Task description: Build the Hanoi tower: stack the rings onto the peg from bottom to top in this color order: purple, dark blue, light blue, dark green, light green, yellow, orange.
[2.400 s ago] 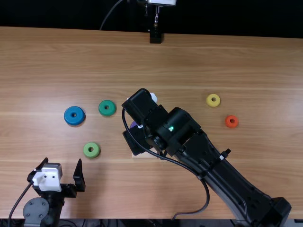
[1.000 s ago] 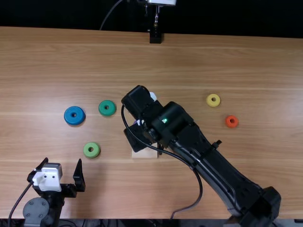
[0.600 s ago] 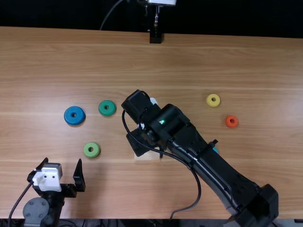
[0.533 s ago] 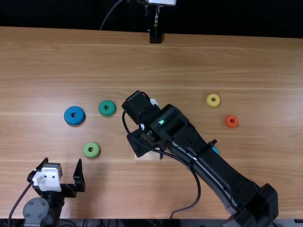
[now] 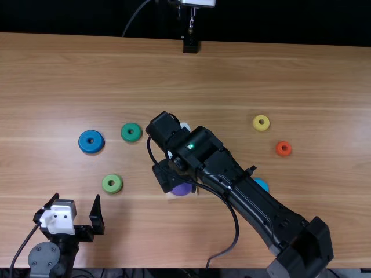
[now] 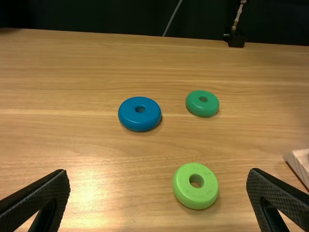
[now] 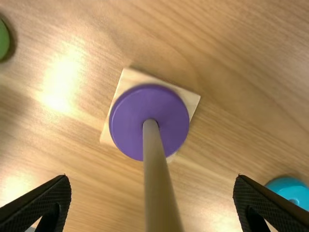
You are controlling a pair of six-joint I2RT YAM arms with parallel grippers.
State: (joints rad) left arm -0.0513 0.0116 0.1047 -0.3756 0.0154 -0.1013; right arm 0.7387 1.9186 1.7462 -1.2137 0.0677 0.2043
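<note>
Wood table, dark beyond — right gripper, mid-frame, spread astride the peg; sideways drift could tip it. Left gripper, lower left, spread too.

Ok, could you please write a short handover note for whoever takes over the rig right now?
Left gripper: open, empty.
Right gripper: open, empty, over the peg.
Top view, left of the peg: dark blue ring, dark green ring, light green ring.
Right of it: light blue ring, yellow ring, orange ring.
Done: purple ring on the peg.
To do: the other six, dark blue next.
</note>
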